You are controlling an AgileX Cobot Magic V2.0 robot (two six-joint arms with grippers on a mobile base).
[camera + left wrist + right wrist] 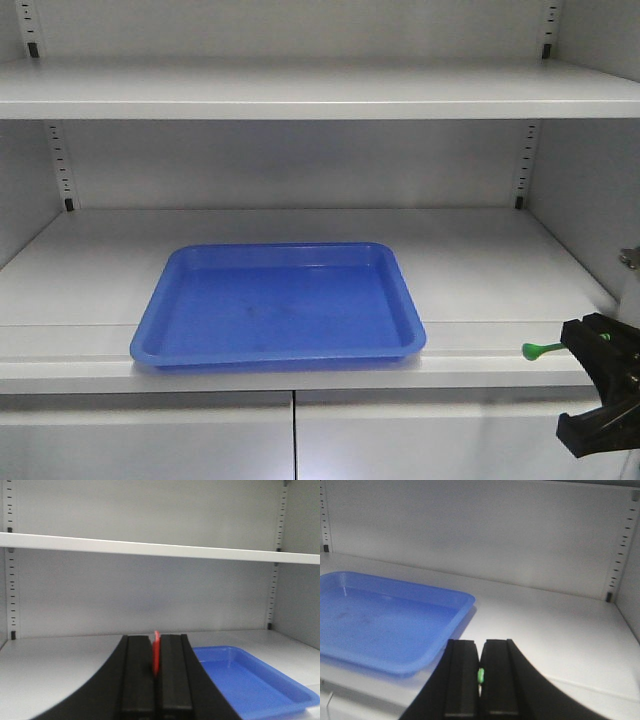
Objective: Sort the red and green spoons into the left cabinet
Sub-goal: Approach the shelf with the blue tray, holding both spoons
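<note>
The left cabinet is pale grey, with wide flat shelves. My left gripper is shut on the red spoon, which stands on edge between the black fingers, above the shelf left of the tray. At the shelf's front right corner, my right gripper is shut on the green spoon, whose end pokes out leftward. In the right wrist view only a green sliver of that spoon shows between the fingers of the gripper. The left gripper is out of the front view.
A blue plastic tray lies on the middle shelf near its front edge, also seen at the right of the left wrist view and the left of the right wrist view. Another shelf runs above. Cabinet doors sit below.
</note>
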